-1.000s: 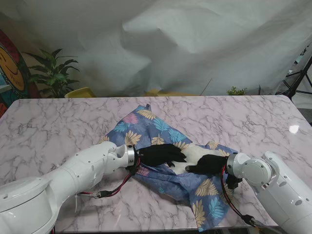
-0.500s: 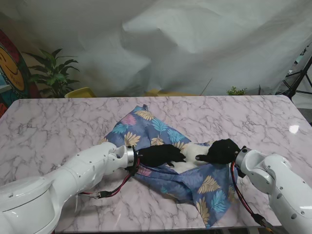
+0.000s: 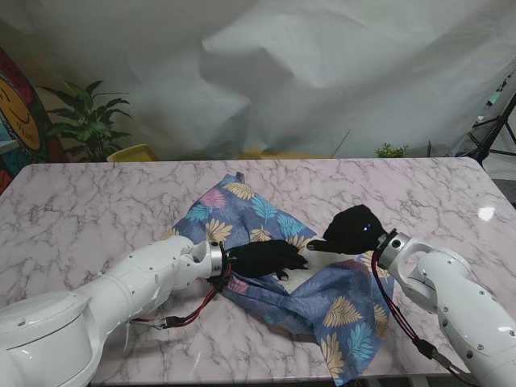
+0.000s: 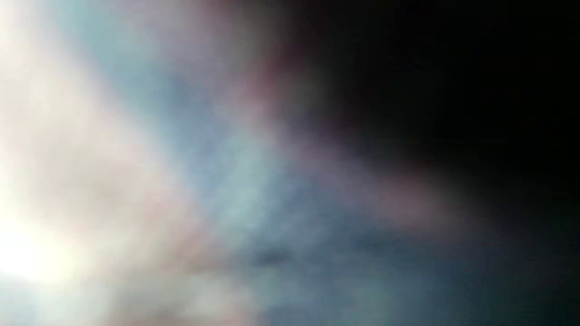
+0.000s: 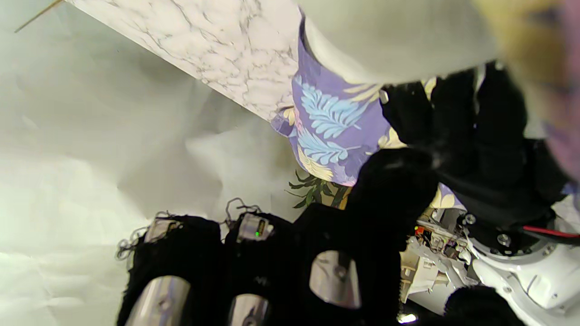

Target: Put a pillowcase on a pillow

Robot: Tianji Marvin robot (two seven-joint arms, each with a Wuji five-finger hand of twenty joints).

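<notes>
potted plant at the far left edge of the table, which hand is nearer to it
Left. The left hand lies on the pillowcase near the table's middle, on the potted plant's side. The right hand is raised over the pillowcase's right part, farther from the plant.

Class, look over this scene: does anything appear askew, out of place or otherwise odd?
Yes. The pillowcase lies crumpled and skewed across the table, one corner overhanging the near edge. The left wrist view is only a blur.

Matt cloth pillowcase (image 3: 322,302) — glossy marble table (image 3: 97,210)
</notes>
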